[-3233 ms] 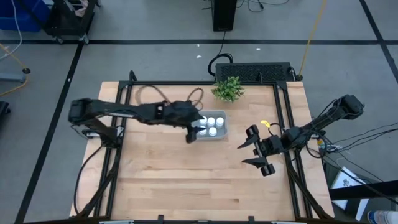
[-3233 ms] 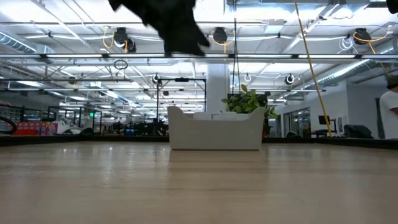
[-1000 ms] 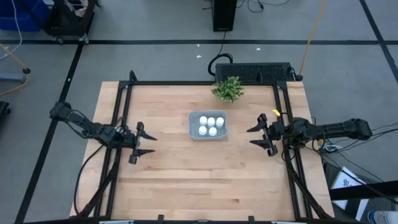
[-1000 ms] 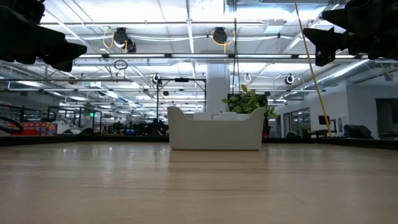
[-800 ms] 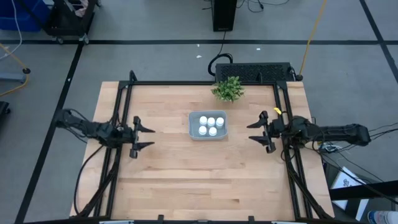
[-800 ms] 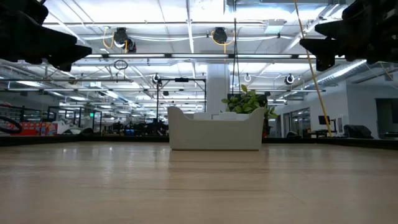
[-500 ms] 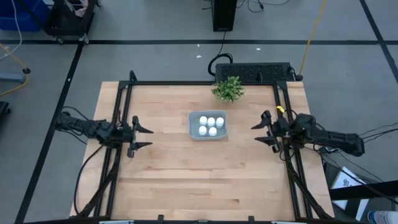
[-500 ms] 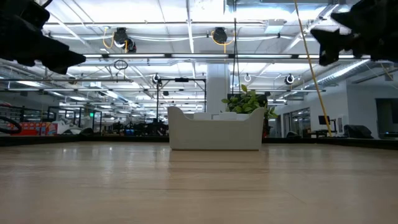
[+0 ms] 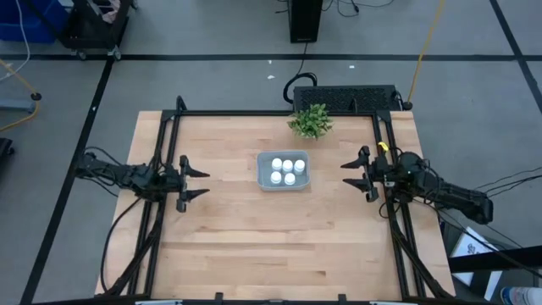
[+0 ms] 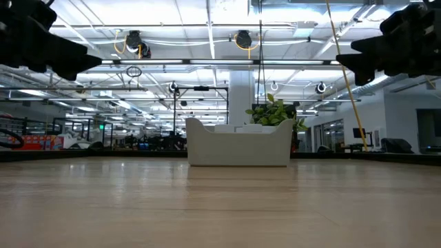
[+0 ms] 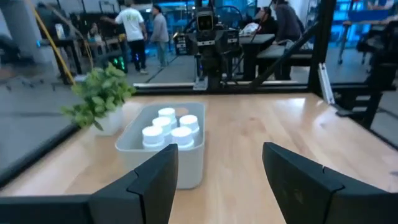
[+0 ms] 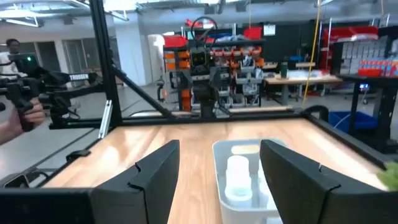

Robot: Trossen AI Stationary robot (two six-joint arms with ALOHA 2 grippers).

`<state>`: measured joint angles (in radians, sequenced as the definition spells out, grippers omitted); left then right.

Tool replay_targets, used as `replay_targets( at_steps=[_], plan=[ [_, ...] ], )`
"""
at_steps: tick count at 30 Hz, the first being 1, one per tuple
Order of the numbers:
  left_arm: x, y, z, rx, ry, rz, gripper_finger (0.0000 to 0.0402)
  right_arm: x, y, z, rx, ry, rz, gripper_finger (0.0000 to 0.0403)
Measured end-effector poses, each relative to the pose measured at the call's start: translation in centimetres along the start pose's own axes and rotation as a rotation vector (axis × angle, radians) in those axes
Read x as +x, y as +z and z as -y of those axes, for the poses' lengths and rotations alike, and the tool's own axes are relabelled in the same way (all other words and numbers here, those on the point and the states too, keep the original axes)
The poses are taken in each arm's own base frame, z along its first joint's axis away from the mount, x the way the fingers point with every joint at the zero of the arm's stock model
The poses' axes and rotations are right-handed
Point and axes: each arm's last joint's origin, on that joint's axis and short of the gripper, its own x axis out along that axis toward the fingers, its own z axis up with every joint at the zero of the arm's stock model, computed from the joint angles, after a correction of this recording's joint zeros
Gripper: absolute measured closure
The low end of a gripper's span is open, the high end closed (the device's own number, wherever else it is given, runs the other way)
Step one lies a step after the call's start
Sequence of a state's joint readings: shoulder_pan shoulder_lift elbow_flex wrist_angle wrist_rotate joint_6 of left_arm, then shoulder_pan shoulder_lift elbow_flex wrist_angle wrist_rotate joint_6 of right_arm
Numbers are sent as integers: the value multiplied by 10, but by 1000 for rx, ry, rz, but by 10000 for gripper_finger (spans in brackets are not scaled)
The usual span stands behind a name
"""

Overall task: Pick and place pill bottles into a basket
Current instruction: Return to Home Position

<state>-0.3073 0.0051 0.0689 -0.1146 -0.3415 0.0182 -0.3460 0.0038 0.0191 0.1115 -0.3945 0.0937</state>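
Observation:
The pale grey-blue basket (image 9: 284, 172) stands on the table at centre, toward the far edge, with several white-capped pill bottles (image 9: 286, 170) upright inside it. It also shows in the low view (image 10: 238, 146), the left wrist view (image 11: 163, 149) and the right wrist view (image 12: 247, 180). My left gripper (image 9: 203, 184) hovers open and empty near the table's left edge, pointing at the basket. My right gripper (image 9: 345, 176) hovers open and empty near the right edge, also pointing at the basket. Both hang high above the table in the low view (image 10: 41, 41) (image 10: 393, 48).
A small green plant (image 9: 310, 121) stands at the far edge, behind the basket. A black frame (image 9: 165, 144) runs along the table's sides. People stand in the room beyond the table (image 11: 134, 28). Bare wood lies between each gripper and the basket and across the table's near half.
My left gripper has pulled back from the basket and is now open and level at the left edge. My right arm's rear part has swung toward the near edge while its gripper stays open near the right edge, pointing at the basket. Basket and bottles have not moved.

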Motion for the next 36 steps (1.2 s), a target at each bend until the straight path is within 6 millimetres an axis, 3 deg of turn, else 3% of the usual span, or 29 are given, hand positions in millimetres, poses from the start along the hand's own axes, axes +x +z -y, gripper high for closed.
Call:
replay_targets(
  at_steps=[5,36],
  plan=[
    [0,1,0,-71,0,13,160,1,-2,1,17,-2,-26,183],
    [0,1,0,-70,-1,8,160,1,-2,1,17,-2,-26,183]
  ],
)
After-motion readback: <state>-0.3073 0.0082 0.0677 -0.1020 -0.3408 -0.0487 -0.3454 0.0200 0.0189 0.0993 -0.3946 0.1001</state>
